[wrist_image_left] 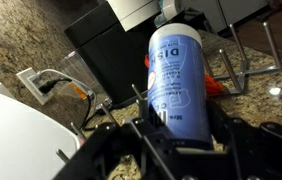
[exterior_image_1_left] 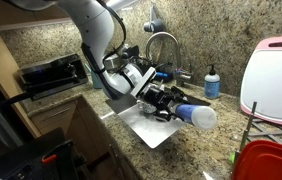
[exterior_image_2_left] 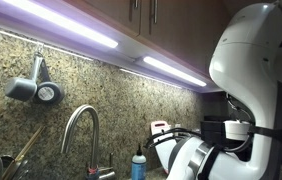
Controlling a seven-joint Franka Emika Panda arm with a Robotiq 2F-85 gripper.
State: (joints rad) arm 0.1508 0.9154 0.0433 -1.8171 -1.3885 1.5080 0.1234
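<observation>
Claw (exterior_image_1_left: pixel 174 107) closed on a bottle (exterior_image_1_left: pixel 197 116). Wrist view confirms it: the claw (wrist_image_left: pixel 177 140) has a finger pressed on each side of the bottle (wrist_image_left: pixel 174 75).

- Bottle: white body, blue label with dark lettering, white cap. The cap end points away from the claw. In an exterior view it lies roughly level, clear of the counter (exterior_image_1_left: pixel 196 150) and touching nothing but the fingers.
- Below and just behind the claw: steel sink basin (exterior_image_1_left: pixel 149 135), set into the speckled stone counter.
- Behind the claw, by the wall: curved faucet (exterior_image_1_left: pixel 162 45). It also shows in an exterior view (exterior_image_2_left: pixel 79 125).
- Beyond the claw, near the backsplash: small blue soap bottle (exterior_image_1_left: pixel 212 82), well apart from the held bottle. Seen also in an exterior view (exterior_image_2_left: pixel 138 166).
- Past the bottle's cap end: dish rack (exterior_image_1_left: pixel 266 135) with a red item (exterior_image_1_left: pixel 271 165) at its front. A white board with a pink rim (exterior_image_1_left: pixel 276 75) stands upright behind it.
- On the arm's far side from the claw: black toaster oven (exterior_image_1_left: pixel 51 72) on the counter.
- Wrist view, ahead of the claw: black appliance (wrist_image_left: pixel 106 55). Off to one side is a wall outlet (wrist_image_left: pixel 29 82) with a cord plugged in.
</observation>
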